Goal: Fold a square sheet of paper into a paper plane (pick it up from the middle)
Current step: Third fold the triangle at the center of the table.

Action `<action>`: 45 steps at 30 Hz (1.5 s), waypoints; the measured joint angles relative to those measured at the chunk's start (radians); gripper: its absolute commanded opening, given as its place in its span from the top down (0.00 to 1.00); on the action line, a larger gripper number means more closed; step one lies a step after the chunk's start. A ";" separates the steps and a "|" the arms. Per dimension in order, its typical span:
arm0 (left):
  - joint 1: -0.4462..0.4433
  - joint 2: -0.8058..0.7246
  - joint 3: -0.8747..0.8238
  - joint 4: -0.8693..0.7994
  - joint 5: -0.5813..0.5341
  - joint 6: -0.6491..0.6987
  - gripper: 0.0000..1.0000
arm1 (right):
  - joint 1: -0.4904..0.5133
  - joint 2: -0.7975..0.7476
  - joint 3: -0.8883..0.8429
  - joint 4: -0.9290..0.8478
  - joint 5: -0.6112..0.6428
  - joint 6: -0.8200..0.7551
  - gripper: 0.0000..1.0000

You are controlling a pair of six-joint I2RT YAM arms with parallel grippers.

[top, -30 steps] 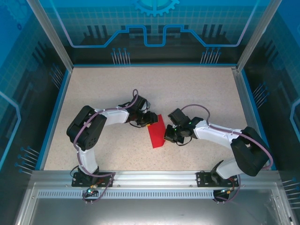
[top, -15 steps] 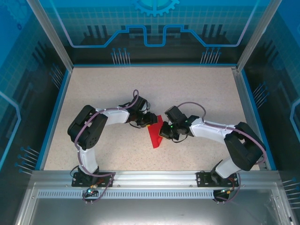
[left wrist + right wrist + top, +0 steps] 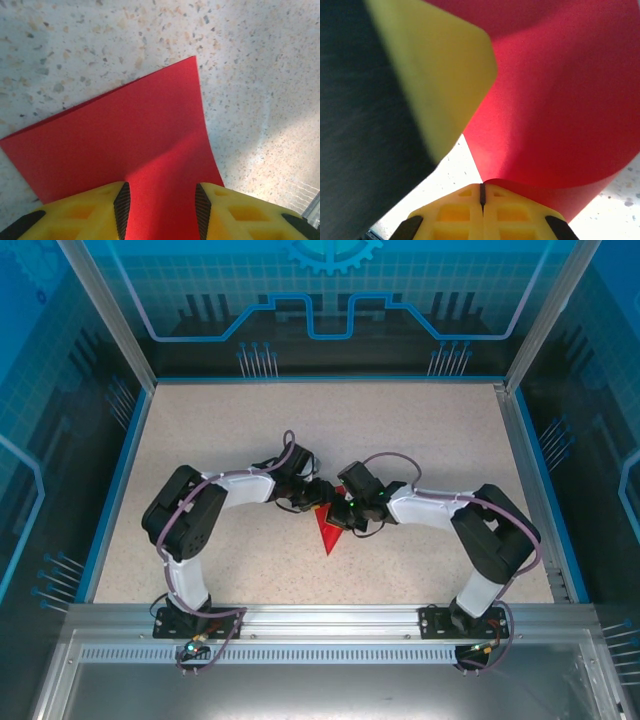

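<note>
The speckled surface carries the square sheet of paper, folded into a red shape that lies at its middle between the two arms. The left end effector stands over the paper's far-left edge, released, its fingers apart with the red sheet curving up between them. The right end effector is clenched, tips touching the paper's curled edge, over the middle of the sheet. I cannot tell whether it pinches the paper.

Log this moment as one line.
left claw: open, over red sheet | right claw: shut on sheet's curled edge | sheet: partly folded, on table
</note>
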 measured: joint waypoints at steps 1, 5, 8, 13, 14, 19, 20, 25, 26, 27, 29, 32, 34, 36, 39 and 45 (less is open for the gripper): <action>0.000 -0.011 0.000 -0.006 -0.003 0.000 0.56 | 0.000 0.005 0.000 0.001 0.000 -0.002 1.00; 0.000 -0.035 0.000 -0.013 -0.016 0.000 0.56 | 0.002 0.019 0.001 0.001 0.000 -0.005 1.00; 0.000 -0.035 -0.001 -0.018 -0.027 0.000 0.56 | 0.002 0.028 0.001 0.001 0.001 -0.006 1.00; 0.001 -0.035 -0.012 -0.027 -0.042 0.000 0.57 | 0.002 0.034 0.005 0.006 0.005 -0.009 1.00; 0.001 -0.035 -0.012 -0.031 -0.042 0.000 0.57 | 0.002 0.034 0.005 0.008 0.005 -0.009 1.00; 0.001 -0.025 -0.010 -0.040 -0.041 0.001 0.57 | 0.002 0.043 0.005 0.023 0.008 -0.010 1.00; 0.001 -0.019 -0.007 -0.043 -0.041 0.003 0.57 | 0.002 0.046 0.005 0.025 0.008 -0.010 1.00; 0.002 0.005 0.006 -0.062 -0.040 0.005 0.57 | 0.002 0.058 0.006 0.031 0.008 -0.011 1.00; 0.002 0.006 0.007 -0.063 -0.040 0.006 0.57 | 0.002 0.059 0.006 0.031 0.008 -0.012 1.00; 0.002 0.008 0.008 -0.062 -0.040 0.007 0.57 | 0.002 0.059 0.006 0.031 0.008 -0.013 1.00; 0.002 0.009 0.008 -0.063 -0.040 0.007 0.57 | 0.002 0.059 0.006 0.031 0.008 -0.013 1.00; 0.002 0.012 0.014 -0.066 -0.037 0.007 0.57 | 0.002 0.059 0.006 0.031 0.008 -0.017 1.00; 0.002 0.013 0.014 -0.066 -0.037 0.007 0.57 | 0.002 0.059 0.006 0.031 0.008 -0.017 1.00; 0.002 0.013 0.014 -0.066 -0.037 0.007 0.57 | 0.002 0.059 0.006 0.031 0.009 -0.020 1.00; 0.002 0.014 0.014 -0.066 -0.037 0.007 0.57 | 0.003 0.059 0.006 0.031 0.013 -0.021 1.00; 0.002 0.014 0.016 -0.068 -0.037 0.007 0.57 | 0.005 0.060 0.006 0.030 0.042 -0.020 1.00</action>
